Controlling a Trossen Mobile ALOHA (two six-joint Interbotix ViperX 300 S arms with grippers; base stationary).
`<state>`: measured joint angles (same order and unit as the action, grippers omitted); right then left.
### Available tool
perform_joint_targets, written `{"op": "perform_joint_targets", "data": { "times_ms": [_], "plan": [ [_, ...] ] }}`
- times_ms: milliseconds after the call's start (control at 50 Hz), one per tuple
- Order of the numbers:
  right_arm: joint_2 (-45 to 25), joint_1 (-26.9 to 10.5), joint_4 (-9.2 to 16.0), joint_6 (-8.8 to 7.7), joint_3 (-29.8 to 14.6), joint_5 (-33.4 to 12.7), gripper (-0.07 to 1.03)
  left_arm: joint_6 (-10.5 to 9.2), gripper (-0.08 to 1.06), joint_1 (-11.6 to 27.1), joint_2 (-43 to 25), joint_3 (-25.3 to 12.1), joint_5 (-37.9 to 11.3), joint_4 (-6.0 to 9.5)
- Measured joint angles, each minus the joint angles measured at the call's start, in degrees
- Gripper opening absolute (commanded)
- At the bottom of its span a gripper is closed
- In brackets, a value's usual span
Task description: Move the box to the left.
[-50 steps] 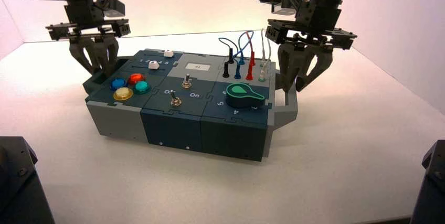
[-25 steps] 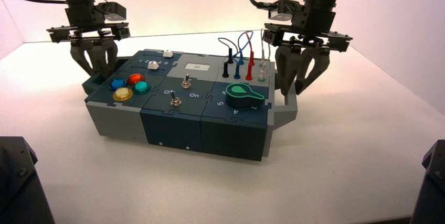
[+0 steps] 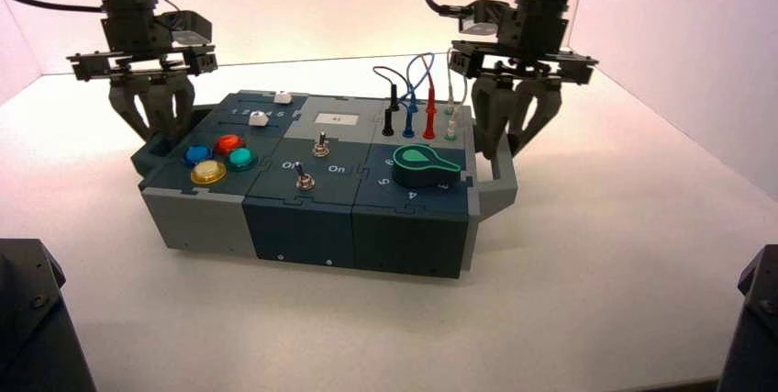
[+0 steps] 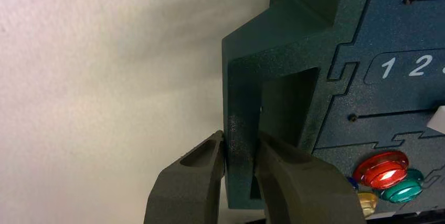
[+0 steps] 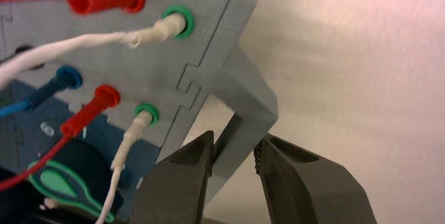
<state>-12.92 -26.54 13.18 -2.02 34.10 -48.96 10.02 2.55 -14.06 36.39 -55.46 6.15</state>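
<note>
The box is a flat dark-blue and grey panel with coloured buttons, toggle switches, a green dial and plugged wires. My left gripper is at the box's left end, shut on the dark-teal left handle; both fingers press the bar in the left wrist view. My right gripper straddles the grey right handle. In the right wrist view one finger touches the bar and the other stands a small gap off it.
The box rests on a white table with bare surface on its left, right and front. White walls rise at the back. Dark robot base parts fill both bottom corners of the high view.
The box has shifted left, carried with the left gripper; both grippers moved left with it. The right gripper's fingers are still open around the right handle.
</note>
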Motion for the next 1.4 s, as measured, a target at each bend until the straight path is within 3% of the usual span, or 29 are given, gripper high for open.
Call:
{"op": "perform_joint_targets", "data": {
  "times_ms": [440,880,1160,1400],
  "plan": [
    [-6.9,0.6,-2.4,-2.20,-10.4,-3.2,-0.02,-0.62,-0.03,-1.3,0.2,-0.7,-1.0,0.00],
    [-11.6,1.2,-3.1,-6.42,-19.7,-8.3,-0.02,-1.58,-0.03,-1.9,0.2,-2.1,-2.7,-0.09],
    [-13.6,-0.4,-3.1,-6.86,-23.7,-10.6,-0.02,-2.02,-0.03,-6.2,0.2,-0.3,-1.8,0.00],
    [-14.3,-3.0,-2.6,-6.86,-25.2,-11.8,-0.02,-0.70,-0.03,-10.4,0.2,-0.1,-1.8,0.00]
  ]
}}
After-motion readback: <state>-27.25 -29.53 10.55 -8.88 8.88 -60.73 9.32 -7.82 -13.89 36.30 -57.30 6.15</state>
